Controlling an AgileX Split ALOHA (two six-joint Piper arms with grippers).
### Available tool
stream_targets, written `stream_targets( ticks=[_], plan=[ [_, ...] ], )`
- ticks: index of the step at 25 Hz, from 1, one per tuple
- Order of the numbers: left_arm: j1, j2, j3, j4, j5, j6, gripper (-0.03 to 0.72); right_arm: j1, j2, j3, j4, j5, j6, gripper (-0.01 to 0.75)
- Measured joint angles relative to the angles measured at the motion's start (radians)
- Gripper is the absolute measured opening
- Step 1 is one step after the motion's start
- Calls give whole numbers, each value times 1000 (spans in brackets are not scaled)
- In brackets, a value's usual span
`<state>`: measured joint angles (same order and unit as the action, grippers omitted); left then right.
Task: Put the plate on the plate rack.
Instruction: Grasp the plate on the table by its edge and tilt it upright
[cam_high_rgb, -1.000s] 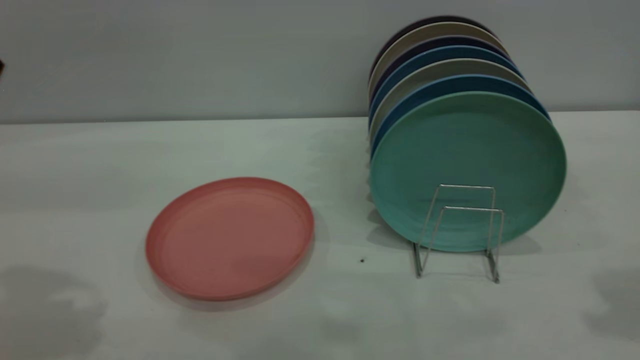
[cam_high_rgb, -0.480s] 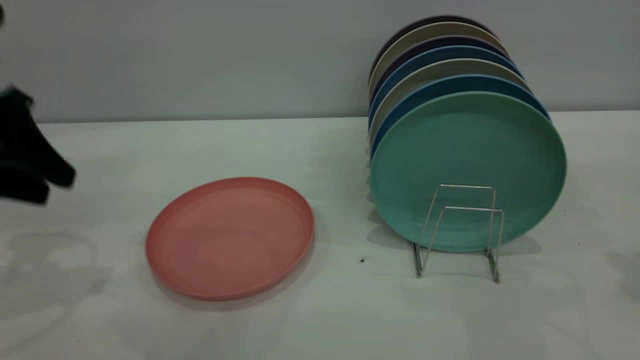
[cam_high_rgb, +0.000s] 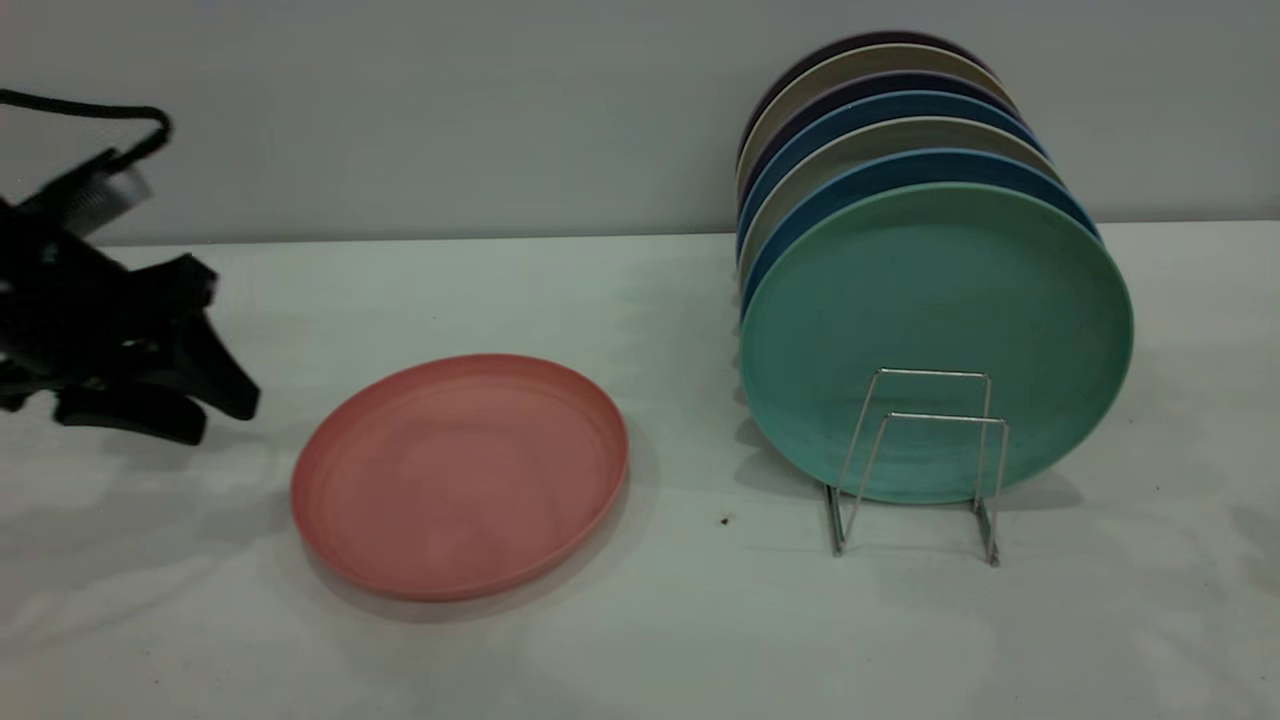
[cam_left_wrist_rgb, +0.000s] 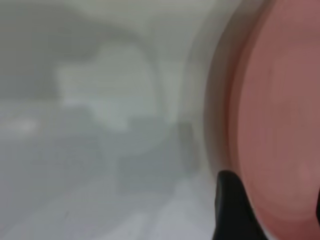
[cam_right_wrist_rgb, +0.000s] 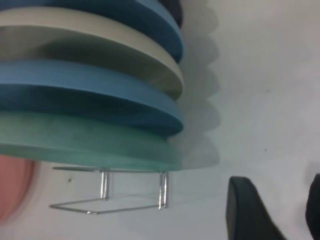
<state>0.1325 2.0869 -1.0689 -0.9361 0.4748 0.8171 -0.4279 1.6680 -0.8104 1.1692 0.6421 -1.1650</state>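
The left gripper (cam_high_rgb: 215, 400) has swept in from the 9 o'clock edge of the exterior view: a second ago only a sliver of it showed there, and now its black fingers point toward the round salmon-pink plastic plate (cam_high_rgb: 460, 475), still short of the rim. Its jaws stand parted, one finger above the other, with nothing between them. In the left wrist view one dark fingertip (cam_left_wrist_rgb: 232, 210) sits just beside the plate's edge (cam_left_wrist_rgb: 280, 125). I judge this to be the approach to the first grasp, with the rim at the plate's 9 o'clock side the likely target.

The plate itself has not moved; it lies flat on the white table (cam_high_rgb: 640, 620), well apart from the thin silver wire plate rack (cam_high_rgb: 915, 465) at its 3 o'clock.

The rack already holds a row of upright plates, the teal-green plate (cam_high_rgb: 935, 300) frontmost, with blue and beige ones behind. Two wire loops stand free in front of the teal one, so the open slot is there. A low rim on a flat plate leaves little to pinch, and the teal plate close behind the slot could be knocked.

The right gripper (cam_right_wrist_rgb: 275, 212) hangs near the rack, jaws apart and empty; it is out of the exterior view
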Motion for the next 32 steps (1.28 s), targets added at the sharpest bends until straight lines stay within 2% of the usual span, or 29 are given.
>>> stream_targets(
  ticks=[11,18,23,27,32],
  plan=[
    [-77,97,-53,-4,-53,-32,429,0,13,0,4,-22,-31,311],
    [-86,145,-58,-16,-79,-34,429,0,31,0,34,-28,-65,311],
    [-144,177,-86,-31,-98,-32,412,0,31,0,66,-30,-94,311],
    [-171,204,-99,-33,-100,-41,310,0,31,0,68,-30,-98,311],
    [-172,210,-100,-11,-101,-49,80,0,31,0,68,-30,-102,311]
  ],
)
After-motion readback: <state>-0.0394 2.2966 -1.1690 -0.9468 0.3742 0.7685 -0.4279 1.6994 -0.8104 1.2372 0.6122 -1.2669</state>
